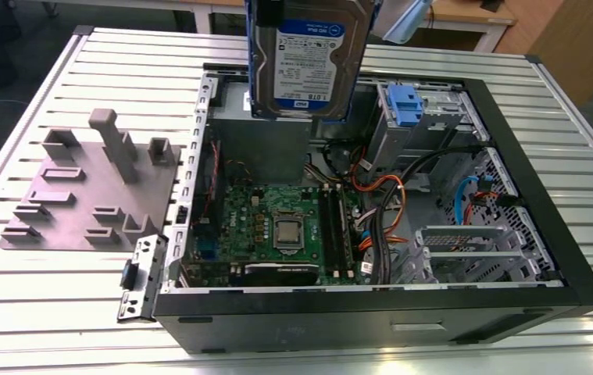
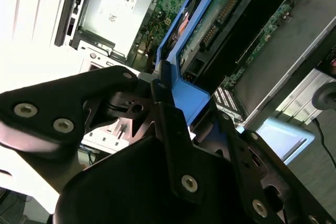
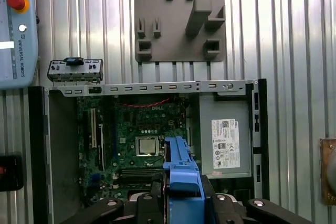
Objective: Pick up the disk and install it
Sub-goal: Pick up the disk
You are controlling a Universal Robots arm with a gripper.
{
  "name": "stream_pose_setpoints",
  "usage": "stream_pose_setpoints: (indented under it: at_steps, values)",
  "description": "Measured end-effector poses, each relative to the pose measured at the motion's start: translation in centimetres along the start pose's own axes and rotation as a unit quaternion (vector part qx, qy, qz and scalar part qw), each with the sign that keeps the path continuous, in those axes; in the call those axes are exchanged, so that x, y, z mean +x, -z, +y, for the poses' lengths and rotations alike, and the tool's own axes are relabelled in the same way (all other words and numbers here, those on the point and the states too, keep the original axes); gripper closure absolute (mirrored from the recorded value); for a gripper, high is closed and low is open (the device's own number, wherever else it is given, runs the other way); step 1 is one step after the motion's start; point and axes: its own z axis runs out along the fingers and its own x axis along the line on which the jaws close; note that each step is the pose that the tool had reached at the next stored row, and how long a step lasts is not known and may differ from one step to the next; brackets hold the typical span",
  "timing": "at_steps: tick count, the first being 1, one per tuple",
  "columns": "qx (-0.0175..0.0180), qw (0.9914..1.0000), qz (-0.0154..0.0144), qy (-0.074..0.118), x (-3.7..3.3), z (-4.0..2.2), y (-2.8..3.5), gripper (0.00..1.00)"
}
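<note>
The disk (image 1: 307, 58) is dull silver metal under a glossy paper label, edged by a smooth, bright blue plastic carrier bracket (image 3: 181, 174). The ribbed table (image 1: 577, 141) looks like brushed aluminium. The grey fixture plate (image 1: 67, 207) is matt plastic, and the computer case (image 1: 380, 320) is black satin-painted metal.

A silver rectangular disk (image 1: 307, 66) with a white-and-blue label and blue plastic frame hangs upright above the open black computer case (image 1: 327, 320) on the ribbed aluminium worktop (image 1: 46, 312), beside a grey slotted plate (image 1: 67, 195).
</note>
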Motion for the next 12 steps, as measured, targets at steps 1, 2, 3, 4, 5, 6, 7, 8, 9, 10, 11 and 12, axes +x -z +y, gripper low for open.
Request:
stream_pose_setpoints:
  at_steps: [1, 2, 3, 4, 5, 6, 7, 8, 9, 10, 11, 12]
  values:
    - [0.0, 1.0, 0.0, 0.0, 0.01, 0.0, 0.0, 0.63]
    - [0.0, 1.0, 0.0, 0.0, 0.01, 0.0, 0.0, 0.63]
    - [0.0, 1.0, 0.0, 0.0, 0.02, 0.0, -0.01, 0.63]
    - [0.0, 1.0, 0.0, 0.0, 0.02, 0.0, -0.01, 0.63]
    - [0.0, 1.0, 0.0, 0.0, 0.05, 0.0, -0.01, 0.63]
    - [0.0, 1.0, 0.0001, 0.0, 0.12, -0.01, 0.0, 0.63]
    - [0.0, 1.0, 0.0, 0.0, 0.24, -0.02, -0.01, 0.63]
    - [0.0, 1.0, 0.0001, 0.0, 0.44, -0.03, -0.01, 0.63]
    - [0.0, 1.0, 0.0001, 0.0, 0.71, -0.05, -0.03, 0.63]
    - [0.0, 1.0, 0.0001, 0.0, 0.92, -0.08, -0.06, 0.63]
    - [0.0, 1.0, 0.0001, 0.0, 1.06, -0.17, -0.09, 0.63]
    - [0.0001, 1.0, 0.0, 0.0, 1.12, -0.34, -0.15, 0.63]
